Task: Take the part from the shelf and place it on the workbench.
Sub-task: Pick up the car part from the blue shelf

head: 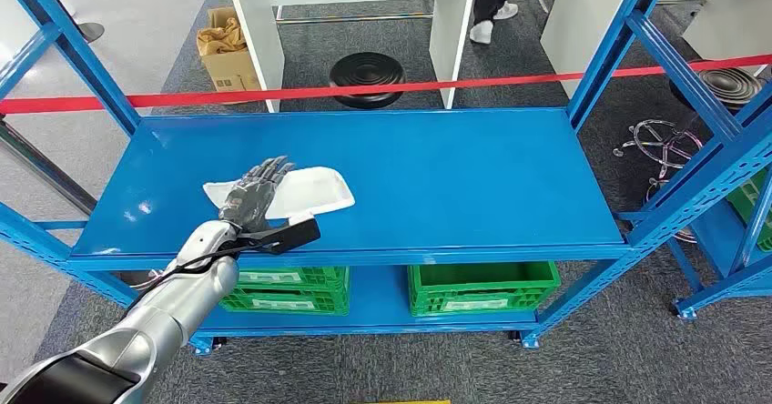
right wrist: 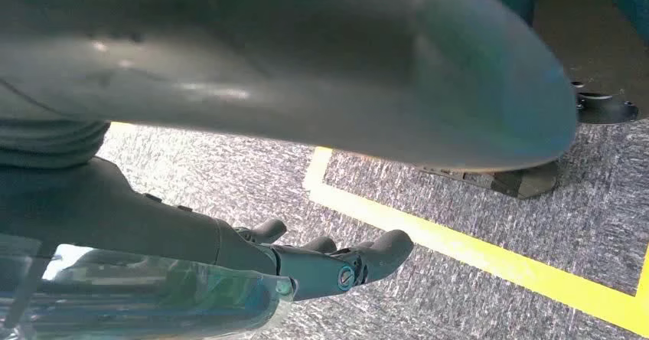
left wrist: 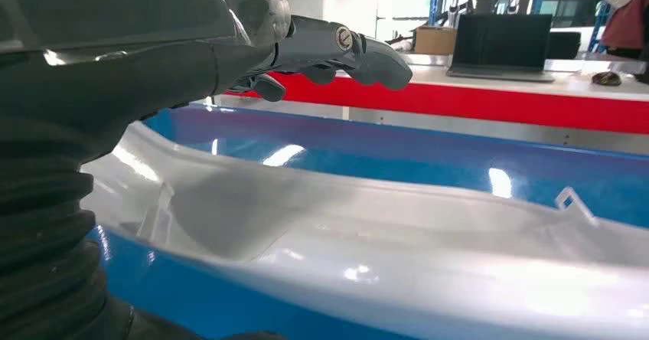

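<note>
**Now reaching: left hand over the part on the shelf**

Evidently the step in hand is the pick itself. The part [head: 305, 192], a shallow white moulded piece, lies flat on the top deck of the blue shelf [head: 455, 176], toward its left end and near the front edge. The left hand [head: 253, 193] is stretched over the nearer end of it, fingers [head: 270, 169] extended and spread across the white surface.

In the left wrist view the thumb [left wrist: 367, 51] and the darker fingers reach out above the part's rim [left wrist: 321, 225] with a band of blue deck visible between them and the plastic (so nothing is clasped yet, by my reading). The hand is open and holds nothing; whether its palm rests on the part I cannot tell.

The right hand [right wrist: 337, 263] hangs low over grey carpet with a yellow floor line, its fingers loosely curled in and nothing in them.

The next move, as I judge it, calls for the left hand to settle and close on the part's rim, since a thin, glossy shell may slide on the smooth deck if pressed from above. Only then comes the lift and the carry to the workbench.
</note>
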{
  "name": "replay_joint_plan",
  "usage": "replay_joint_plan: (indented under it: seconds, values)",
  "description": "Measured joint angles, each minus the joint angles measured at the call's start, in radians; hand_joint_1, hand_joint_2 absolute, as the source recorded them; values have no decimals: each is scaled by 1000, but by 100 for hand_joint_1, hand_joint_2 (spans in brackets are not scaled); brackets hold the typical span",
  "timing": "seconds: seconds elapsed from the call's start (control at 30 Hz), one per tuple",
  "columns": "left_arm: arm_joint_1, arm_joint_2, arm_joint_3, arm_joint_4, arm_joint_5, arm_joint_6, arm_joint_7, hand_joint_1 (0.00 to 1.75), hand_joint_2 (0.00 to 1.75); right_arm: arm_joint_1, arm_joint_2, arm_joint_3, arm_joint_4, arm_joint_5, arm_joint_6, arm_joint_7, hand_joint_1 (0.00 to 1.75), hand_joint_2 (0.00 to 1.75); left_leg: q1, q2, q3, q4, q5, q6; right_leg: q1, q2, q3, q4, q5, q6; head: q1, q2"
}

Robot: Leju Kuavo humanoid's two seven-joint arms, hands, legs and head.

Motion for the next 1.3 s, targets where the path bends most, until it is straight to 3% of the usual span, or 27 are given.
replay_joint_plan:
  seconds: [0.03, 0.07, 0.13, 0.73, 1.03, 1.2, 1.3]
  values:
    - [0, 0, 0, 2, 2, -3, -1, 71, 175, 0, 0, 0, 0, 0, 0, -1, 0, 0, 0, 0, 0, 0, 0, 0, 0, 0, 0, 0, 0, 0, 0, 0]
    - [0, 0, 0, 5, 4, -6, -2, 97, 175, 0, 0, 0, 0, 0, 0, -2, 0, 0, 0, 0, 0, 0, 0, 0, 0, 0, 0, 0, 0, 0, 0, 0]
    - [0, 0, 0, 15, 11, -17, -7, 172, 175, 0, 0, 0, 0, 1, 0, -5, 0, 0, 0, 0, 0, 0, 0, 0, 0, 0, 0, 0, 0, 0, 0, 0]
    - [-21, 3, 1, 46, 29, -44, -54, 175, 175, 1, 0, -1, 0, 0, -5, -9, 0, 0, 0, 0, 1, 0, 0, 0, 0, 0, 1, 0, 0, 0, 0, 0]
    - [-27, 3, 2, 60, 37, 7, -66, 175, 175, 1, 0, -3, 0, 0, -12, -13, 0, 0, 0, 0, 3, 0, 0, 0, 0, 0, 3, 0, 0, 0, 0, 0]
    - [-10, -2, 36, 20, 169, 49, -205, 175, 175, 0, 0, -8, 0, 1, -12, -8, 0, 0, 0, 0, 3, 0, 0, 0, 0, 0, 3, 0, 0, 0, 0, 0]
    - [39, -12, 67, -101, 342, 5, -318, 175, 175, -3, 0, -12, 0, 1, -12, -6, 0, 0, 0, 0, 2, 0, 0, 0, 0, 0, 3, 0, 0, 0, 0, 0]
